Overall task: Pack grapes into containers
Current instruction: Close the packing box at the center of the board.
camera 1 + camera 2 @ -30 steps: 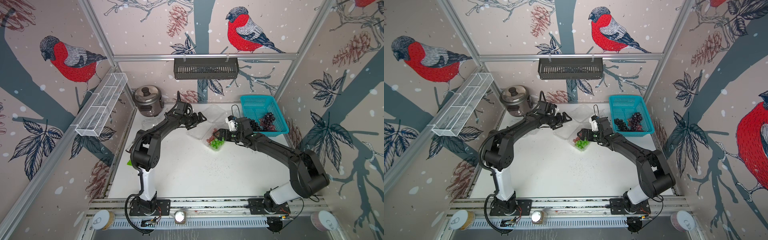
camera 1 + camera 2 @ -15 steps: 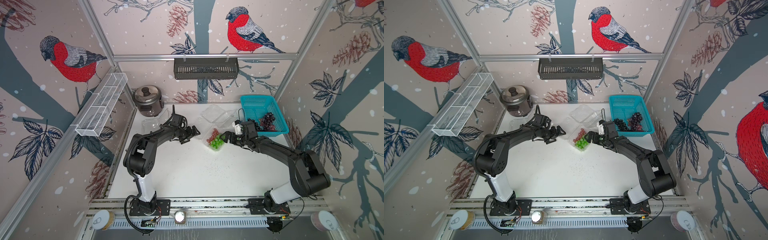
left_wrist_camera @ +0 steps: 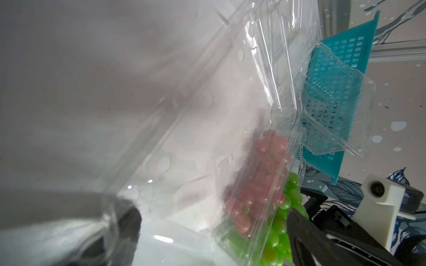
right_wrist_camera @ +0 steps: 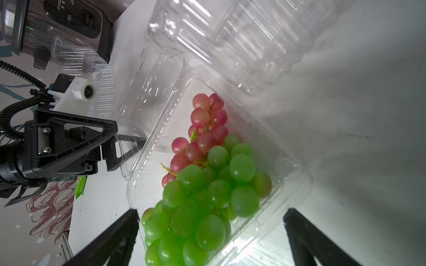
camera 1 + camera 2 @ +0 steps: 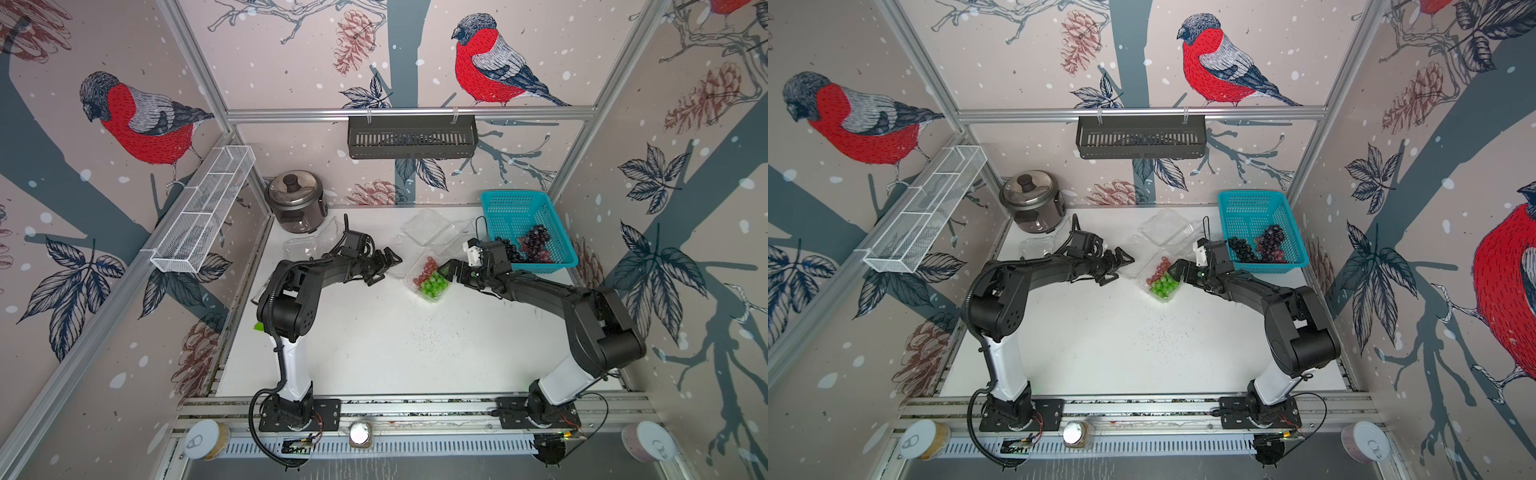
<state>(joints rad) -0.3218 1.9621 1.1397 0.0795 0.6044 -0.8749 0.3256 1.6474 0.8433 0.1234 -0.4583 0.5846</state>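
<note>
Left claw (image 5: 386,269) and right claw (image 5: 449,272) gape wide, empty. Between them, a clear clamshell (image 4: 297,179) holds red grapes (image 4: 202,129) and green grapes (image 4: 207,195), lid (image 4: 152,92) open at left claw's tips. Next, likely: close lid.

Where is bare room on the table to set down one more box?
Bare: the table's wide front half, between the grapes and the arm bases. Crowded: the back strip, cooker through clear boxes to basket, and the middle, where left gripper and right gripper flank the grapes.
</note>
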